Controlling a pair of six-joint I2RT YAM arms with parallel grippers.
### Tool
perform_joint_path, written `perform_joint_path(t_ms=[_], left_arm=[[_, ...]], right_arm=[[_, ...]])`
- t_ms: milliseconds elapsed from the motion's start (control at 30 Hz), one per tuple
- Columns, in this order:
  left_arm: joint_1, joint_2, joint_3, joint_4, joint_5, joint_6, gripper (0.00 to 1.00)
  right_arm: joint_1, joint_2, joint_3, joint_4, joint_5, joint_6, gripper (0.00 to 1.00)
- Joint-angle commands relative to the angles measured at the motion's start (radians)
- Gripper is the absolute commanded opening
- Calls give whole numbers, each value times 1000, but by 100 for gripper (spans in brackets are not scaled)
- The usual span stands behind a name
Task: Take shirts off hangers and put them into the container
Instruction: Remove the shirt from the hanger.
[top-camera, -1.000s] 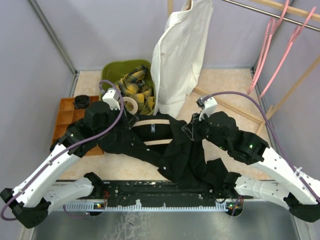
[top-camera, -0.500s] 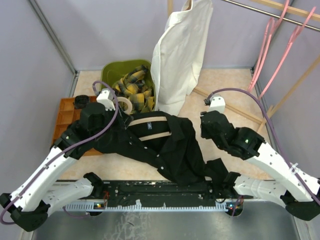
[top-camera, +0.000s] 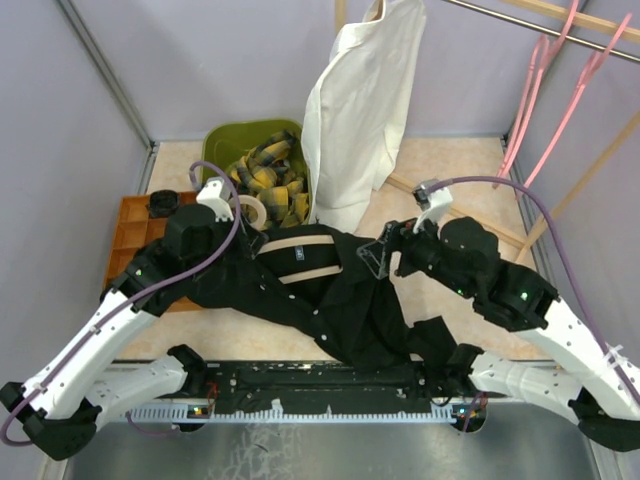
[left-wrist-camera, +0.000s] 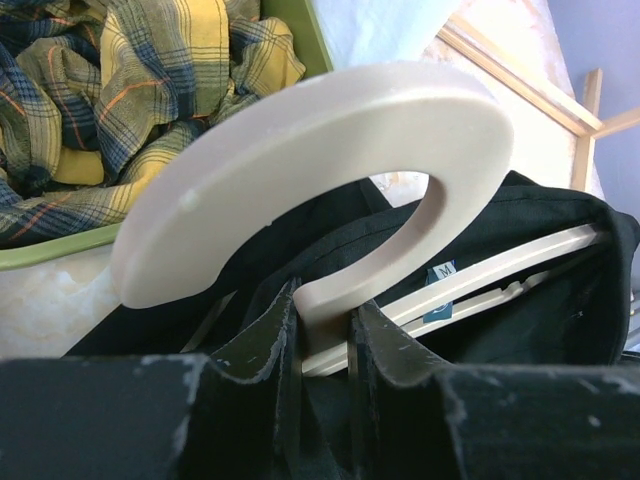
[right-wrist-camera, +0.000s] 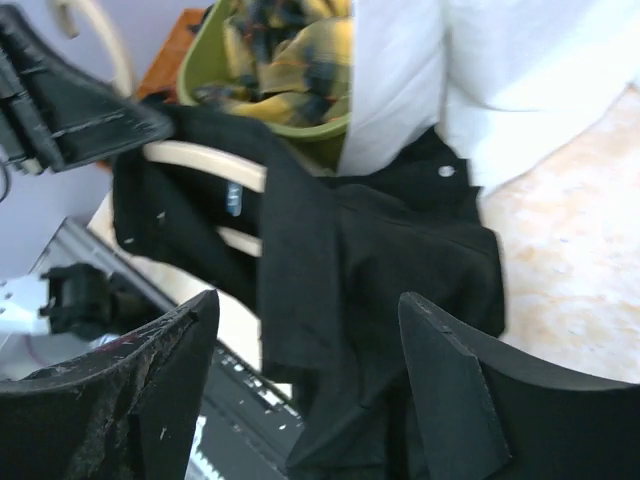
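A black shirt (top-camera: 340, 300) lies spread between the arms, still on a beige hanger (top-camera: 300, 243). My left gripper (top-camera: 243, 226) is shut on the neck of that hanger, just under its broad hook (left-wrist-camera: 330, 150); in the left wrist view the left gripper (left-wrist-camera: 325, 325) pinches the stem. My right gripper (top-camera: 380, 255) hovers open over the black shirt (right-wrist-camera: 400, 250); in the right wrist view the right gripper (right-wrist-camera: 310, 310) has nothing between its fingers. The olive container (top-camera: 222, 140) holds a yellow-and-black plaid shirt (top-camera: 268, 180). A white shirt (top-camera: 362, 110) hangs behind.
An orange compartment tray (top-camera: 132, 235) sits left of the black shirt. Two pink hangers (top-camera: 545, 90) hang from a rail at the right, beside wooden poles (top-camera: 590, 165). The white shirt's hem reaches the table next to the container. Purple walls close in both sides.
My right gripper has opened and let go of the black shirt, now hovering over its collar side. The left gripper with the hanger shifted slightly to the left.
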Motion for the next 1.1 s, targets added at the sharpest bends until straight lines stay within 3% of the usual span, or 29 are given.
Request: perform_joint_path(t_ms=[0, 200, 267, 333, 433, 567, 767, 933, 1067], left_arm=[[2, 5, 45, 20, 6, 6, 0], [2, -2, 51, -1, -8, 10, 0], [2, -4, 52, -6, -15, 14, 0], [2, -3, 53, -12, -22, 18, 0], [2, -1, 54, -16, -31, 22, 0], [2, 15, 60, -32, -38, 30, 0], [2, -8, 57, -16, -13, 43, 0], [2, -68, 33, 47, 6, 51, 0], [2, -105, 16, 57, -44, 31, 0]], right_arm=[[7, 151, 51, 78, -214, -5, 73], [71, 385, 232, -232, 181, 22, 68], [73, 421, 267, -286, 279, 46, 54], [73, 411, 273, -290, 331, 54, 31], [73, 355, 252, -239, 343, 60, 16], [56, 256, 193, -148, 328, 68, 13], [-105, 188, 139, -181, 246, 102, 5], [-151, 214, 81, -249, 265, 93, 6], [-152, 193, 18, -200, 175, 62, 11]])
